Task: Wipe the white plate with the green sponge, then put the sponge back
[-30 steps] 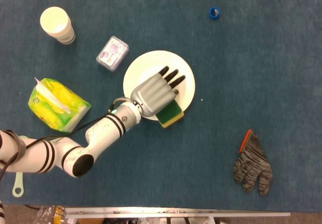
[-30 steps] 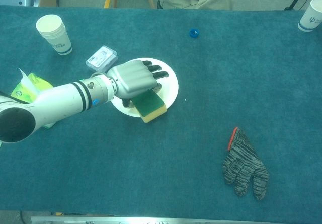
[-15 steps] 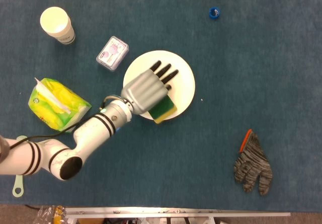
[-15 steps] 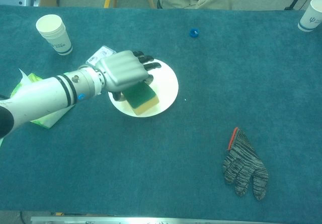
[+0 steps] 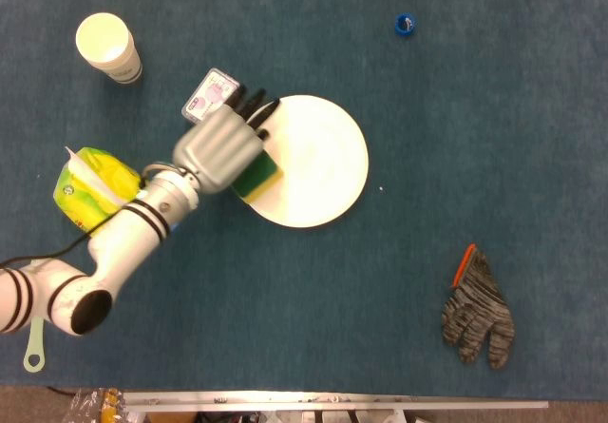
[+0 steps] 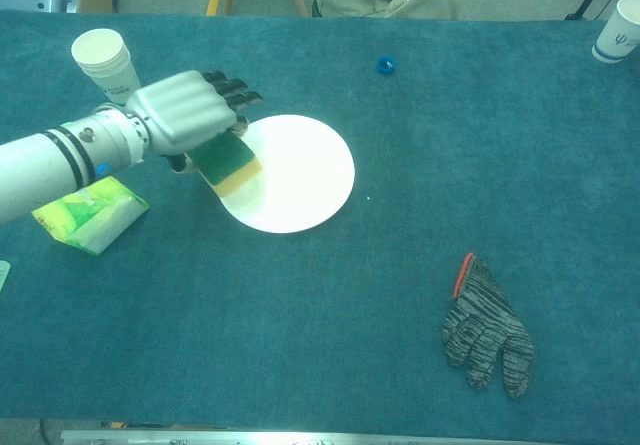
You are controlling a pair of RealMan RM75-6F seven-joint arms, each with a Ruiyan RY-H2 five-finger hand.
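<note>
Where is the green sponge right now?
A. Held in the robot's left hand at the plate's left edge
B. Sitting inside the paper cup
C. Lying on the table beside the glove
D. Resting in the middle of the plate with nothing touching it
A: the left hand grips the green sponge over the left rim of the white plate.

No text, brand or number can be read. Blue print is seen on the paper cup (image 6: 104, 63) near the tabletop's far left corner, and on a second cup (image 6: 619, 28) at the far right corner, but it is too small to be made out.
</note>
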